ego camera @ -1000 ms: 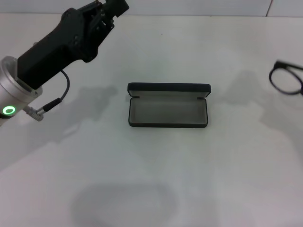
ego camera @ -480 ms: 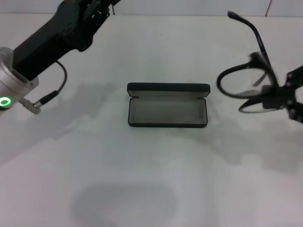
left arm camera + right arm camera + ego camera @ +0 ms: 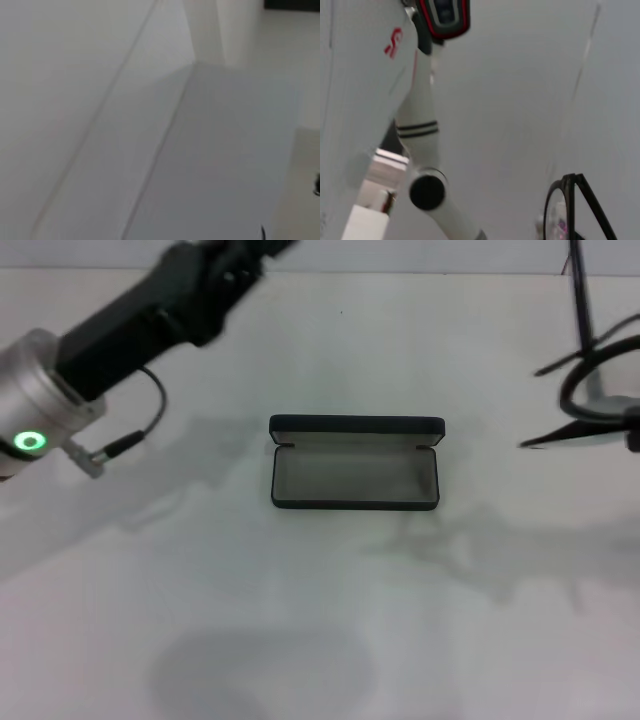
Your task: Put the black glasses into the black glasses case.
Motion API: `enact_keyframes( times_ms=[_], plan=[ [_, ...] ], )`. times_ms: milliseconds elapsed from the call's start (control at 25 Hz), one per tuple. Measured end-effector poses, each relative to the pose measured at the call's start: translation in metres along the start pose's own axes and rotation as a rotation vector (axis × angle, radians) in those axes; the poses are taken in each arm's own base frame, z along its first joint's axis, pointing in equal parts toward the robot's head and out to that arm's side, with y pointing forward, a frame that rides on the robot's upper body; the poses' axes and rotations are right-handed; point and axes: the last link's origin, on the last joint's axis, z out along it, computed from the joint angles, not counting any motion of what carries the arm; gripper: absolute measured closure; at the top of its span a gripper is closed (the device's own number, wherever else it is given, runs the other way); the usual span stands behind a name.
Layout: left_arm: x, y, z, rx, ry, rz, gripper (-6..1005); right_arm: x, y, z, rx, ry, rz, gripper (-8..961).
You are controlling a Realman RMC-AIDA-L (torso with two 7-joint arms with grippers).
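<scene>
The black glasses case (image 3: 355, 480) lies open in the middle of the white table, its grey lining up and its lid (image 3: 356, 426) standing at the back. The black glasses (image 3: 568, 390) hang in the air at the right edge of the head view, to the right of the case and clear of it, with one temple arm pointing up. Only a dark bit of my right gripper (image 3: 634, 435) shows at the frame edge, holding them. The glasses also show in the right wrist view (image 3: 568, 180). My left arm (image 3: 130, 330) reaches across the far left; its gripper is at the top edge of the head view.
The white table (image 3: 300, 620) carries only the case. A cable (image 3: 135, 440) hangs from my left arm near the table's left side. The right wrist view shows my white body (image 3: 420, 135) and a wall.
The glasses have risen from the table at the right, swung towards the case, then moved back right and turned. My left arm has shifted a little to the right.
</scene>
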Motion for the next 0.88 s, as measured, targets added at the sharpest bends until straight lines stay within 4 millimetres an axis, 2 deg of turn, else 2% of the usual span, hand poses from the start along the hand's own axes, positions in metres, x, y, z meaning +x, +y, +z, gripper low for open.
enact_keyframes(
  times_ms=[200,360,640,880],
  plan=[
    [-0.011,0.004,0.021,-0.067,-0.068,-0.035,950,0.012,-0.017,0.021,-0.087,-0.119,-0.002,898],
    [-0.015,0.005,0.031,-0.091,-0.085,-0.052,951,0.023,-0.025,0.035,-0.133,-0.195,0.029,899],
    [-0.017,0.006,0.041,-0.126,-0.109,-0.064,950,0.039,-0.025,0.053,-0.193,-0.231,0.086,899],
    [-0.019,0.011,0.05,-0.173,-0.134,-0.067,951,0.044,-0.022,0.057,-0.201,-0.241,0.119,899]
  ],
)
